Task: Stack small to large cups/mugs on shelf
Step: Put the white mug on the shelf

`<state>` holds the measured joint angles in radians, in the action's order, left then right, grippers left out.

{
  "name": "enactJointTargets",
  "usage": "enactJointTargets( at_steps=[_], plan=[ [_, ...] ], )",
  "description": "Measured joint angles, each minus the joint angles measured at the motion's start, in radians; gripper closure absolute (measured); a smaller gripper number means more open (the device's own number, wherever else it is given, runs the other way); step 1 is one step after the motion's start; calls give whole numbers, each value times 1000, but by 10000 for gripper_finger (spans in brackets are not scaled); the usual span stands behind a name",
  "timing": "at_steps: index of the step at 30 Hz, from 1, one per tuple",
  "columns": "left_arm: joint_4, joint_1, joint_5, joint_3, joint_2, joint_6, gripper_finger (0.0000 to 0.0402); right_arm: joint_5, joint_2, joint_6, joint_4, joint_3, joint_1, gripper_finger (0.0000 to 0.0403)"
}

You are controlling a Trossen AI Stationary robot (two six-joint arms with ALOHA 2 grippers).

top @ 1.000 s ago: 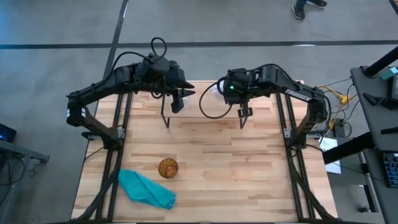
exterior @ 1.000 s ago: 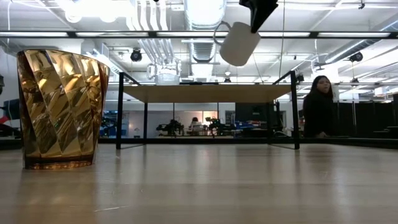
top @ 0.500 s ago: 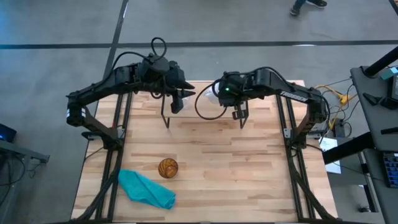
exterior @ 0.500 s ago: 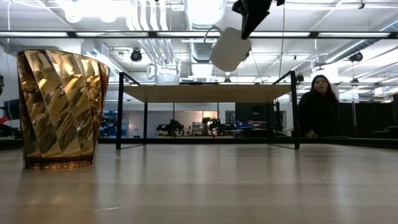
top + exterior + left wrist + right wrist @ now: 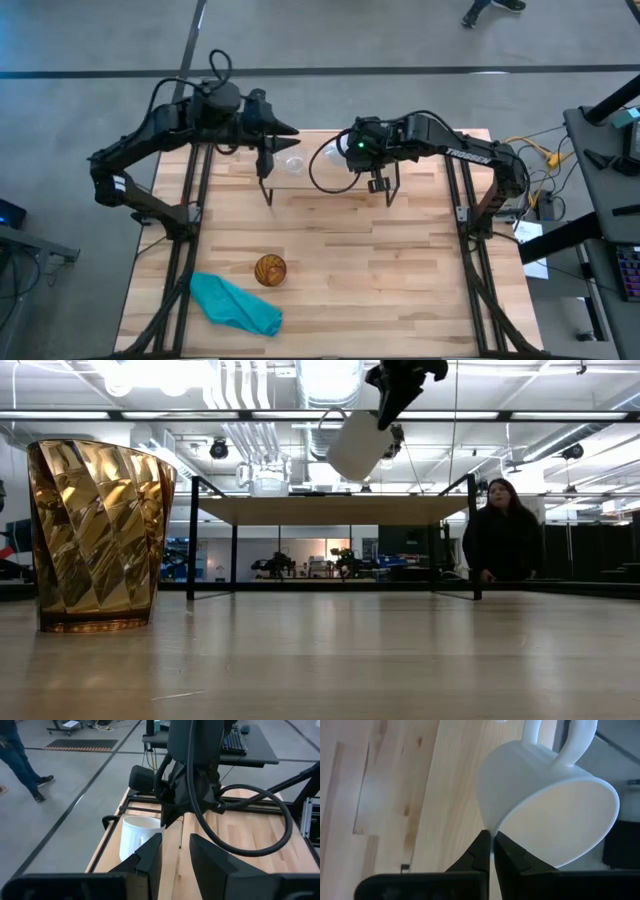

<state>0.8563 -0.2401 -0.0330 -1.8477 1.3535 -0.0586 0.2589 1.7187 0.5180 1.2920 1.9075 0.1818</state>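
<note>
The shelf (image 5: 330, 510) stands at the table's far side (image 5: 305, 188). A tiny clear glass cup (image 5: 292, 162) stands on its top and also shows in the low view (image 5: 268, 480). My right gripper (image 5: 491, 840) is shut on the white mug (image 5: 545, 800) (image 5: 355, 445) and holds it tilted above the shelf, just right of the glass cup. My left gripper (image 5: 175, 857) is open and empty, drawn back by the shelf's far left corner (image 5: 285, 131). The amber patterned cup (image 5: 270, 269) stands on the table by its base (image 5: 98, 535). My right gripper pinches the mug's rim (image 5: 490, 826) between its two fingers, one finger inside the mouth and one outside on the wall, on the side opposite the handle (image 5: 570, 740). The fingers come slanting down from the table's right side. The mug is lifted clear of the shelf and tilted.
A teal cloth (image 5: 235, 303) lies near the table's front left, beside the amber cup. The shelf's thin black legs (image 5: 190, 540) stand on the table. A person (image 5: 500, 530) stands beyond the far edge.
My left gripper has drawn back from above the glass cup toward the table's far left, leaving the cup on the shelf. My right gripper has carried the mug toward the table's left and a little down, toward the glass cup, and the mug has tipped further.
</note>
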Motion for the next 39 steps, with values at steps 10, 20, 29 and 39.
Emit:
enactJointTargets(
  at_steps=[10,20,29,39],
  plan=[
    [-1,0,0,12,6,0,316,-36,0,6,-26,-9,0,394],
    [-2,0,0,16,36,1,316,-50,0,-20,-27,-77,0,394],
    [-1,0,-1,17,76,-2,316,-51,0,-21,-72,-86,0,394],
    [1,-2,-1,18,101,-6,316,-60,0,-29,-71,-91,0,394]
  ],
)
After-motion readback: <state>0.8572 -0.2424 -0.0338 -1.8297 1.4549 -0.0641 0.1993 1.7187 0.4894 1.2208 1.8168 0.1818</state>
